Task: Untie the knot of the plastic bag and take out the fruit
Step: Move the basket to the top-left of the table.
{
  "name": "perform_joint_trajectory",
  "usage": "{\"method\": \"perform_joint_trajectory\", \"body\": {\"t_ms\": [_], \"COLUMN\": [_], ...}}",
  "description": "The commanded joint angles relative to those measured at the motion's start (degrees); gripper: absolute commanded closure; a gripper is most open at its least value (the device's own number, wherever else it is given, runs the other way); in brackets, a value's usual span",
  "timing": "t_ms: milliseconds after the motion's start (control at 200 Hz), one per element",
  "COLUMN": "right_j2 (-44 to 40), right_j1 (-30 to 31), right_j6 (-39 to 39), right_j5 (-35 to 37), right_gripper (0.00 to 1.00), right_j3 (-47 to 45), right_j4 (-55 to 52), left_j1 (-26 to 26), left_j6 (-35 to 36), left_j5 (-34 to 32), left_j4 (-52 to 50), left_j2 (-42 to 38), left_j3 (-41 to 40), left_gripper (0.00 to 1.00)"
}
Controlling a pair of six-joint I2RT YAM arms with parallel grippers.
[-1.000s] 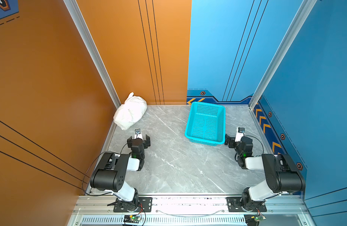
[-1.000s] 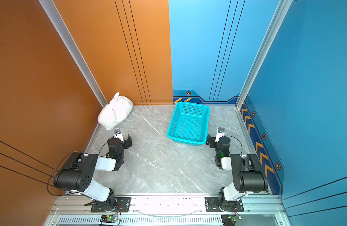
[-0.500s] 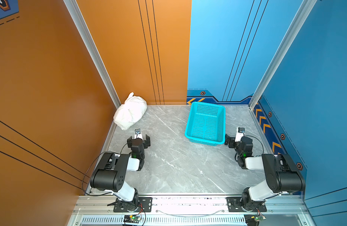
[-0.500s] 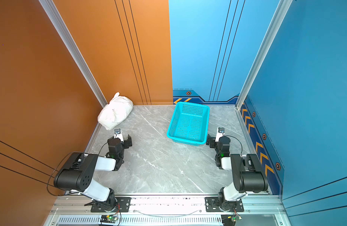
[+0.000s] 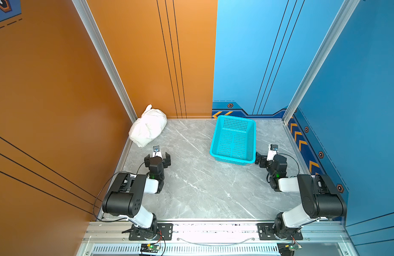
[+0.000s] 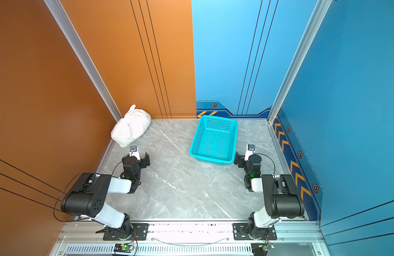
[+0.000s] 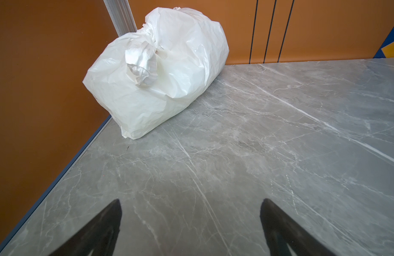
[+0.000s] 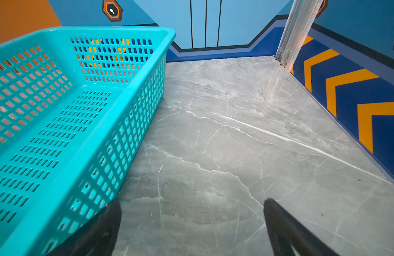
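Tied plastic bag sat at ten o'clock; left end effector and right end effector gaped wide, empty.
The knot showed clearly only in the left wrist view.

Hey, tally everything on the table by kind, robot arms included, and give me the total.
Bag: 1
Basket: 1
Arms: 2, left and right
Loose fruit: 0 in view
Total: 4
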Motion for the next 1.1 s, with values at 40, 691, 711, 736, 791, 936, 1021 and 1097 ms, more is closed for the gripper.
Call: {"method": "perform_joint_trajectory", "body": {"t_ms": [40, 691, 711, 736, 791, 936, 1021, 1097], "right_j2": [0.2, -12.7, -12.0, -10.8, -8.1, 1.5, 7.9, 13.5], "right_j1": [0.4, 11.3, 12.5, 14.1, 17.3, 24.1, 27.0, 28.7], "right_j6": [0.4, 5.8, 6.2, 6.6, 8.1, 11.1, 11.9, 12.7], "right_j5": [-0.2, 16.7, 16.7, 16.9, 16.0, 13.2, 13.0, 12.5], "right_gripper": [0.0, 0.0, 0.0, 0.0, 0.0, 0.0, 0.0, 0.0], "right_j3": [0.6, 39.7, 41.0, 42.6, 46.3, 56.0, 61.5, 67.1], "right_j4": [0.7, -71.7, -73.4, -75.1, -78.5, -84.2, -86.0, -87.8], "left_j1": [0.5, -1.3, -1.7, -2.1, -3.2, -5.3, -5.8, -6.5], "left_j6": [-0.3, -11.0, -11.9, -13.0, -15.1, -20.2, -23.0, -24.0], "left_j5": [1.0, 14.6, 15.1, 16.0, 17.3, 20.5, 22.1, 22.7], "left_j4": [-0.7, -55.1, -56.1, -57.1, -58.9, -61.2, -61.4, -61.4], "left_j2": [0.2, -22.1, -22.2, -22.3, -22.5, -22.7, -22.9, -23.0], "left_j3": [0.9, 24.4, 24.9, 25.3, 26.2, 26.7, 26.5, 26.3], "left_gripper": [0.02, 0.02, 0.02, 0.02, 0.02, 0.02, 0.02, 0.02]}}
